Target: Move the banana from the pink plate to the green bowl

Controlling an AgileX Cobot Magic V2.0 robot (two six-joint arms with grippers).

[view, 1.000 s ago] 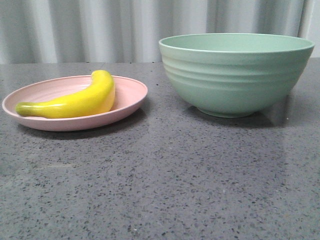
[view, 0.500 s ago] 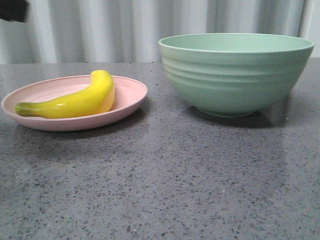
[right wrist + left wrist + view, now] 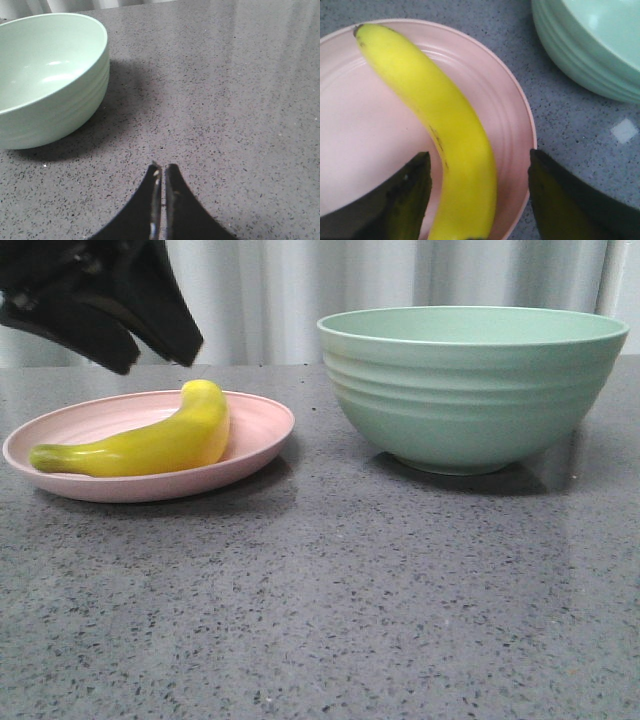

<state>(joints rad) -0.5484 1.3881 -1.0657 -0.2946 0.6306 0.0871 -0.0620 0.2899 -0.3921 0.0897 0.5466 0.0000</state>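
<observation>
We see the banana (image 3: 150,445) lying on the pink plate (image 3: 255,435), left of the green bowl (image 3: 470,390) on the desk (image 3: 330,590). Our left gripper (image 3: 477,195) hangs spread above it, fingers either side; the right gripper (image 3: 161,200) is pressed together.

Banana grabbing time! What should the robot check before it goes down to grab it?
1. Banana lying on the pink plate: ok.
2. Left gripper open, one finger on each side of the banana: ok.
3. Left gripper down at the banana: not ok; in the front view it hangs above the plate, not touching.
4. Green bowl upright with nothing seen inside: ok.
5. Table bare between plate and bowl: ok.
6. Right gripper shut and off to the side of the bowl: ok.
</observation>
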